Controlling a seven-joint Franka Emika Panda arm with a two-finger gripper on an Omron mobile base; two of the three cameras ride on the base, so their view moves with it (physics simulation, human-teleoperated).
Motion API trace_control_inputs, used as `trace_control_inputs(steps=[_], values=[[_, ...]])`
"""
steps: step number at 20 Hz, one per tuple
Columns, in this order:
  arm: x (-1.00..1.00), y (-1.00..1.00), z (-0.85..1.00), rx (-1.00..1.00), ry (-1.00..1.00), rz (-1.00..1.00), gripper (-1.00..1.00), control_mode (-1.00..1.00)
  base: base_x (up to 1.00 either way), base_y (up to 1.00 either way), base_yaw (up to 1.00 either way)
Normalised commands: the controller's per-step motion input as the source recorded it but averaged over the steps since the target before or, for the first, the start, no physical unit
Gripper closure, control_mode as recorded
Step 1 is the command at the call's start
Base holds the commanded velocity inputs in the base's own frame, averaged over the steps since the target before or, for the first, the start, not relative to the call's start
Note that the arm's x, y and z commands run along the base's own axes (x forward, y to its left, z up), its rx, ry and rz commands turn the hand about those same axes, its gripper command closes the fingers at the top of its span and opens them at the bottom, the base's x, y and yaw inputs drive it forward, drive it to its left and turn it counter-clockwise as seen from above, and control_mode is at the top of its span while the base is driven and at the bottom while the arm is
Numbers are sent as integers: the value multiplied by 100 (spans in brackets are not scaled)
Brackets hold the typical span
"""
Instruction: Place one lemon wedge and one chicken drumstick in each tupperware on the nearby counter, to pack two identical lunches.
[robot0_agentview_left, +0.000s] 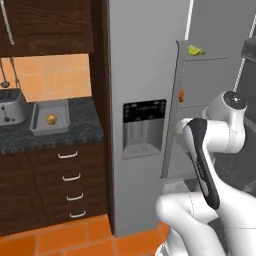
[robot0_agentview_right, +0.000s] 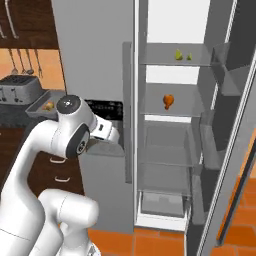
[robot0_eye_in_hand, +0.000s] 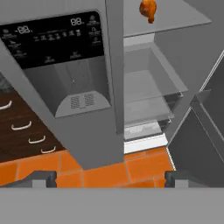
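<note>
2 small digital readouts glow on the fridge's black dispenser panel (robot0_eye_in_hand: 54, 37). The gripper (robot0_eye_in_hand: 109, 177) has its jaws spread wide, holding nothing. A glossy orange chicken drumstick (robot0_agentview_right: 169, 101) lies on a grey fridge shelf (robot0_agentview_right: 190, 107); lemon wedges (robot0_agentview_right: 178, 54) sit above. A grey sloped-wall tupperware (robot0_agentview_left: 37, 122) rests on the speckled counter (robot0_agentview_left: 80, 131).

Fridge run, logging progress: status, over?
Hand open, empty, facing fridge. Drumstick on middle shelf, lemon wedges on shelf above. One tupperware on counter already holds food. Nothing in the way.
</note>
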Motion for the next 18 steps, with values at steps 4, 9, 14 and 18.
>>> trace_control_inputs(steps=[4,9,14,18], values=[[0,0,0,0,0,0,-100,100,39,-100,26],[0,0,0,0,0,0,-100,100,76,-70,20],[0,0,0,0,0,0,-100,100,21,-5,3],[0,0,0,0,0,0,-100,100,68,-45,1]])
